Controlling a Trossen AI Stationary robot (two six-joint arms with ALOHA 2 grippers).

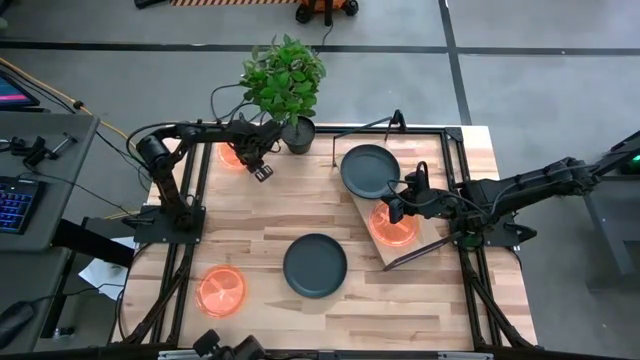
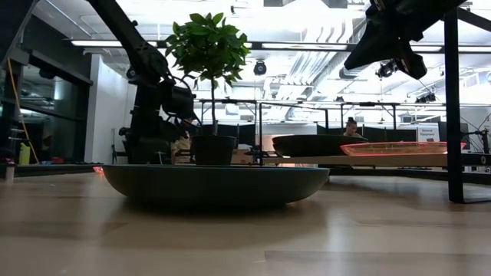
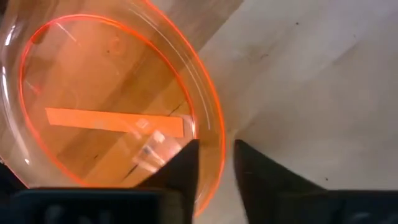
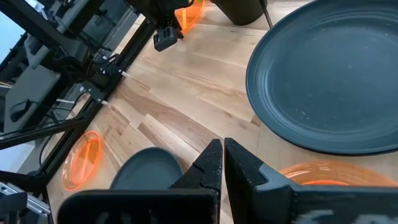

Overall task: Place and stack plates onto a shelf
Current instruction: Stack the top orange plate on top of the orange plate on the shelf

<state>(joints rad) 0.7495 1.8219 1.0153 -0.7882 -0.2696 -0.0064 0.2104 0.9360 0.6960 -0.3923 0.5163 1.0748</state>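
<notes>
My left gripper [image 3: 216,146] is open at the table's far left corner, one finger inside and one outside the rim of a translucent orange plate [image 3: 112,93] [image 1: 230,156] lying there. My right gripper [image 4: 222,144] [image 1: 396,206] hangs shut and empty above the shelf [image 1: 440,228]. On the shelf's light board rest a dark grey plate [image 1: 370,170] [image 4: 323,81] and an orange plate [image 1: 393,226] [image 2: 399,147]. Another dark grey plate [image 1: 315,265] [image 2: 215,184] and another orange plate [image 1: 221,290] lie flat on the tabletop. My left gripper stands astride the orange plate's rim [image 3: 214,134], coming from above. A strip of wooden tabletop shows between the rim and the outer finger [image 3: 261,180]. Whether the inner finger [image 3: 183,168] touches the plate, I cannot tell.
A small black pot with a green plant [image 1: 298,133] stands at the far edge, just right of my left gripper. Black frame bars run along the table's left and right sides. Bare wood lies between the plates in the middle and near right of the table.
</notes>
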